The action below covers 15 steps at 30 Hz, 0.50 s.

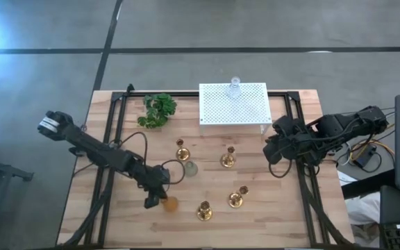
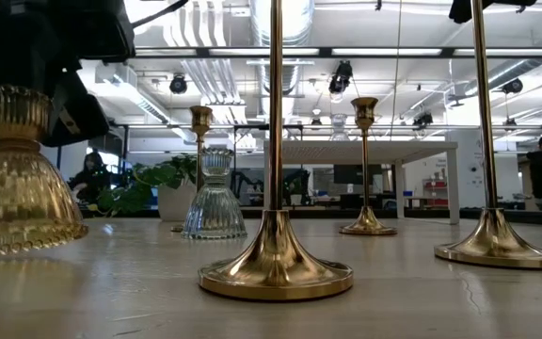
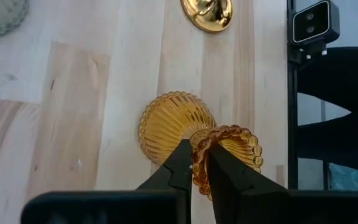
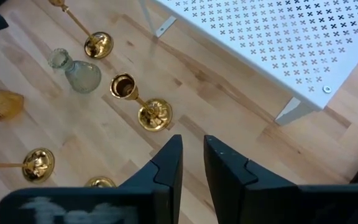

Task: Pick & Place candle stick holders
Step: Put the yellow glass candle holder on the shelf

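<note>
Amber holder point(image 3: 174, 124) | left end effector point(image 3: 199, 163) clamped on rim | gold candlestick point(image 3: 207, 12) nearby

The stand point(image 1: 232, 103) is sitting at the table's point(image 1: 117, 222) far edge, a glass holder point(image 1: 235, 86) on it and the plant point(image 1: 159, 110) to its left. Four candlesticks point(image 1: 228, 158) are standing before it, another holder point(image 1: 189, 167) between them. The left gripper point(image 3: 199, 169) is pinching a third holder's point(image 3: 185, 127) rim near the front.

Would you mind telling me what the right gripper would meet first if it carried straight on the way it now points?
Most likely the bare wooden table top; the nearest gold candlestick stands off to the left of the right gripper's path.
</note>
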Motion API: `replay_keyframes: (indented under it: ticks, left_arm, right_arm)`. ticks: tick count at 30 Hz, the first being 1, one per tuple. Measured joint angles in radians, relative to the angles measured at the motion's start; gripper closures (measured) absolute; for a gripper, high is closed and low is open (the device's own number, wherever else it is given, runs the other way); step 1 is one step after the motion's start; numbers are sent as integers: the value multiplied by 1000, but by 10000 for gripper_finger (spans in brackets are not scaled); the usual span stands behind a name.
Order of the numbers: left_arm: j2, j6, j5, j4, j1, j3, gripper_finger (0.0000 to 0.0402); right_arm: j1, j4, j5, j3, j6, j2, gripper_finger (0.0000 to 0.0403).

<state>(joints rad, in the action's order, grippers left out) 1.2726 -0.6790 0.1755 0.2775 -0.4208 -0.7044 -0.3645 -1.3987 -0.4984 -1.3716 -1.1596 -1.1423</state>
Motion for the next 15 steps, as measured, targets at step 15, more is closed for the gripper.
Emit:
replay_keyframes:
  ticks: [15]
  left_arm:
    - [-246,60,78,390,175,-194,372]
  right_arm:
    - [1,30,0,0,72,0,344]
